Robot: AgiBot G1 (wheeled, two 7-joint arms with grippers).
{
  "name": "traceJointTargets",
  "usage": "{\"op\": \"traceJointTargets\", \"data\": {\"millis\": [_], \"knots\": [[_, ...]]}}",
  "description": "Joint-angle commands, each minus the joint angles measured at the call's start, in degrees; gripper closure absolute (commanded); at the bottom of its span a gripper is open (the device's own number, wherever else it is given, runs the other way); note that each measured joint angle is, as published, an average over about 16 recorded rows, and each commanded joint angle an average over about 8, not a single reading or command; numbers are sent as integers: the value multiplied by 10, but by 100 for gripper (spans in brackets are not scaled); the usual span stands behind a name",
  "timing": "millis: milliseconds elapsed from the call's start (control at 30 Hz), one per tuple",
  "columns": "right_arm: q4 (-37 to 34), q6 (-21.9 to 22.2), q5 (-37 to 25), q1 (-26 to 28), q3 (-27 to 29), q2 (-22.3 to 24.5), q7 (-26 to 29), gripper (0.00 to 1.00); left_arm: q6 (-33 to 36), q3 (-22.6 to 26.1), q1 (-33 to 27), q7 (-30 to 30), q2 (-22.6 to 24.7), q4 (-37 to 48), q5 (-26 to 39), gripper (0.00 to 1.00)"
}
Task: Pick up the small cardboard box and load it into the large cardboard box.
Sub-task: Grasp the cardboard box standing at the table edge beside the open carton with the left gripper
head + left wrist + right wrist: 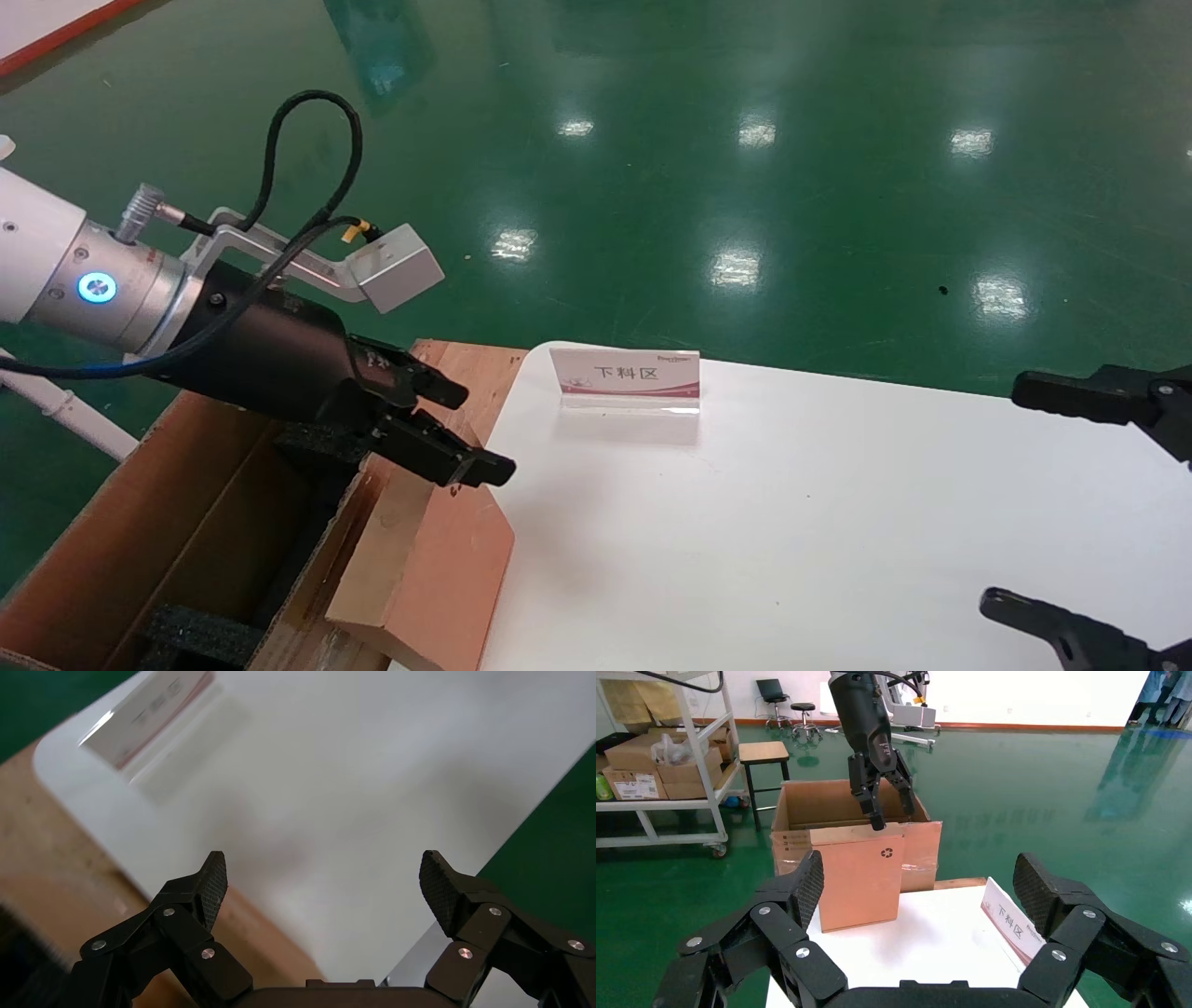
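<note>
The small cardboard box (856,878) stands on edge at the left rim of the white table (792,522), its recycling symbol facing my right wrist camera; in the head view the small cardboard box (438,568) stands upright beside the large cardboard box (140,540). The large cardboard box (807,804) sits just behind it, flaps up, black foam inside. My left gripper (484,431) hovers open right above the small box's top edge, nothing between its fingers (211,881). From the right wrist, the left gripper (891,811) shows one fingertip close to that edge. My right gripper (1034,499) is open at the table's right side.
A small white sign with red trim (626,377) stands near the table's far edge. A wooden board (475,359) lies between table and carton. Green floor surrounds the table. Shelves with boxes (659,762) and a stool (763,754) stand far behind the carton.
</note>
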Motion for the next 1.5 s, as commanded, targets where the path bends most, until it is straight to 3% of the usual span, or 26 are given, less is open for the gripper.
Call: {"op": "traceJointTargets", "data": {"millis": [33, 467, 833, 1100, 1500], "knots": [[0, 0, 0, 0, 0, 0, 0, 0, 1, 29, -24, -17, 0, 0, 8, 0], [0, 0, 0, 0, -1, 0, 0, 0, 3, 251, -171, -99, 25, 2, 21, 0], [0, 0, 1, 0, -1, 0, -1, 0, -6, 437, -268, -171, 90, 1, 60, 0], [0, 1, 1, 0, -1, 1, -1, 0, -27, 464, -289, -163, 78, 1, 4, 0], [0, 1, 1, 0, -2, 1, -1, 0, -48, 477, -267, -149, 73, 5, -30, 0]]}}
